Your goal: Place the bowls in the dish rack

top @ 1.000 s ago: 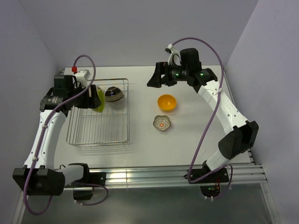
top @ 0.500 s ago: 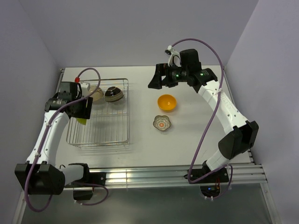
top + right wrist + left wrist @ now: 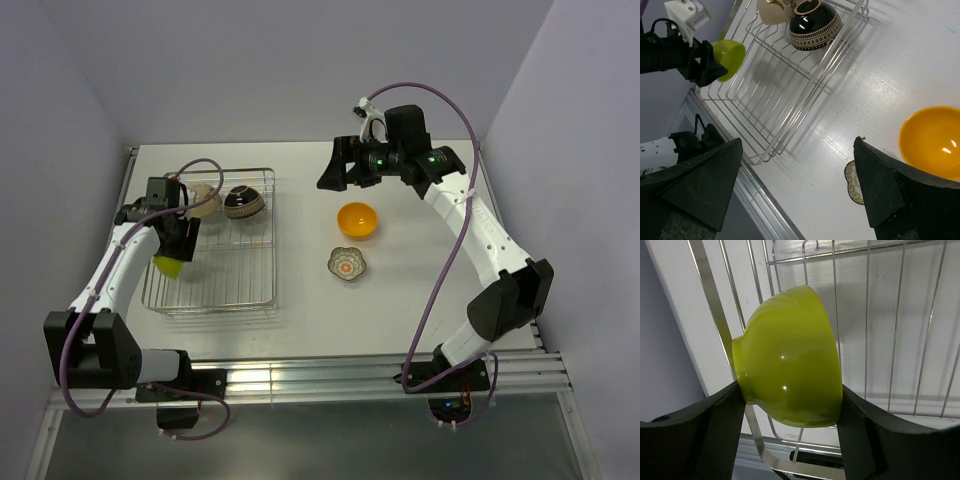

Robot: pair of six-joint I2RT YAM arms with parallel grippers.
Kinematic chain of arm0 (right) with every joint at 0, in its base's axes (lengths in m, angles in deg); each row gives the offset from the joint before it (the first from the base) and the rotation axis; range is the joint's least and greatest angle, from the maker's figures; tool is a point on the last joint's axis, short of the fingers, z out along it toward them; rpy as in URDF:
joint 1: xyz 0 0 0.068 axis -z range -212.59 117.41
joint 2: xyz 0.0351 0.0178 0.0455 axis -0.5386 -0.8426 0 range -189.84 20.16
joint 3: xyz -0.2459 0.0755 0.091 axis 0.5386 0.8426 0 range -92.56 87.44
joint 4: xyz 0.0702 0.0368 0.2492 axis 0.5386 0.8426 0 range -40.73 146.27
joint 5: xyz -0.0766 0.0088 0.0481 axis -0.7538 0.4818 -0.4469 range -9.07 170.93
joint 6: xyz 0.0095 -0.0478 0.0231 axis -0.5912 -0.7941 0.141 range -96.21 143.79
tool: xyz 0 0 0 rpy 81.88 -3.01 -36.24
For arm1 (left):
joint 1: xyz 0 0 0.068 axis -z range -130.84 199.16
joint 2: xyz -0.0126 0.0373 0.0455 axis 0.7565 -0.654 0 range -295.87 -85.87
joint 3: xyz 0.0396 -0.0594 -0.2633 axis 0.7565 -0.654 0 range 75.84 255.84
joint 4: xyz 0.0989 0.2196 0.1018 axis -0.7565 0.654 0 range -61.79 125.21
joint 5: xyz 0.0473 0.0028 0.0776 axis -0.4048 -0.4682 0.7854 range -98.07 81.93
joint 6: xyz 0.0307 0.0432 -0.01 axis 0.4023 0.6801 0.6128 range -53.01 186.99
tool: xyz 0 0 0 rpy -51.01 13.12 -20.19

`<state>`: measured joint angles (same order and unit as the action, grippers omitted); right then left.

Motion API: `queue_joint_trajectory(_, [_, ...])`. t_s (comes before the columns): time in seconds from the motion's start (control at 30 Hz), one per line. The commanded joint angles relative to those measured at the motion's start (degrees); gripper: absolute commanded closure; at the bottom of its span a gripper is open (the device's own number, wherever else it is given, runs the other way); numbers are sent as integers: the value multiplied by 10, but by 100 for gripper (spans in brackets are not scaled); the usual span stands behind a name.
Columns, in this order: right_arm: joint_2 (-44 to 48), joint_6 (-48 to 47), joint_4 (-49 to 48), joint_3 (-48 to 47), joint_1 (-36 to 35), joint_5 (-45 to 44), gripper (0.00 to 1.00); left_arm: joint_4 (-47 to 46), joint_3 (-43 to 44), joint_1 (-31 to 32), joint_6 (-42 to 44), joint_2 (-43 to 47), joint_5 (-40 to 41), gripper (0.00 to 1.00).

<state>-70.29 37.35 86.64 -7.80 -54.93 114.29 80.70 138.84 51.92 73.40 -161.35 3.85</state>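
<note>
Racked, 12 o'clock: white bowl (image 3: 205, 198), brown bowl (image 3: 244, 202).
We pinch: lime-green bowl (image 3: 790, 357), left gripper (image 3: 790, 405).
Left: orange bowl (image 3: 357, 220), patterned bowl (image 3: 346, 263); right gripper (image 3: 797, 150) spread.

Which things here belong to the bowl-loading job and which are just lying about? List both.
Job: dish rack; white bowl and brown bowl, both in the rack; lime-green bowl, clamped by the left gripper at the rack's left edge; orange bowl and patterned bowl, on the table.
Lying about: nothing loose; only the arms' purple cables.
</note>
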Motion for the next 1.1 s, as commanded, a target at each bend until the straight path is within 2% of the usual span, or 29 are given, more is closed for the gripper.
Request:
queue_joint_trajectory(0.0, [-1, -8, -3, -15, 0, -7, 2, -38, 6, 11, -10, -6, 48, 100])
queue_joint_trajectory(0.17, [-6, -8, -1, -18, 0, -7, 1, -45, -6, 43, -24, -33, 81, 100])
queue_joint_trajectory(0.6, [-14, -14, 10, -28, 3, -7, 2, -70, -19, 74, -40, -77, 130, 98])
queue_joint_trajectory(0.97, [-22, -19, 24, -40, 3, -10, 1, -49, -3, 89, -51, -114, 101, 78])
queue_joint_trajectory(1.0, [-22, -20, 24, -39, 3, -10, 1, -48, -3, 90, -53, -116, 97, 75])
queue_joint_trajectory(1.07, [-21, -19, 24, -37, 3, -11, 1, -45, -1, 91, -54, -120, 91, 60])
